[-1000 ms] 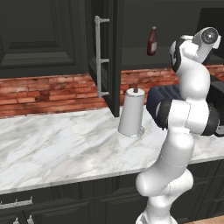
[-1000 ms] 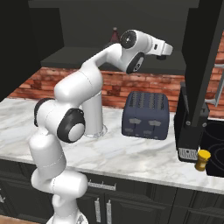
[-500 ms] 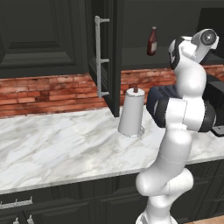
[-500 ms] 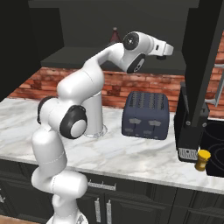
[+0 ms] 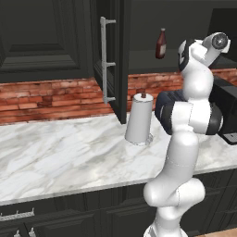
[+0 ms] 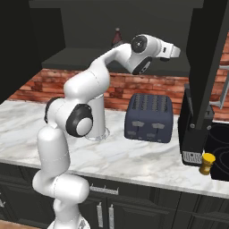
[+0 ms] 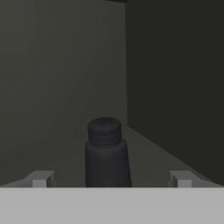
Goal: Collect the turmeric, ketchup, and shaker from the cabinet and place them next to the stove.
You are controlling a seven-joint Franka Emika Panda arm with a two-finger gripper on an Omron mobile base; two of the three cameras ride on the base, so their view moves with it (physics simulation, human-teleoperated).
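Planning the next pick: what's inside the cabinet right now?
In the cabinet, the ketchup stands on the shelf. The hand view shows the shaker upright between the open end effector's fingertips, not gripped. The arm hides part of the shelf.

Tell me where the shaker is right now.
In the hand view the shaker stands upright on the cabinet shelf, centred between the open gripper's fingertips, near the back corner.
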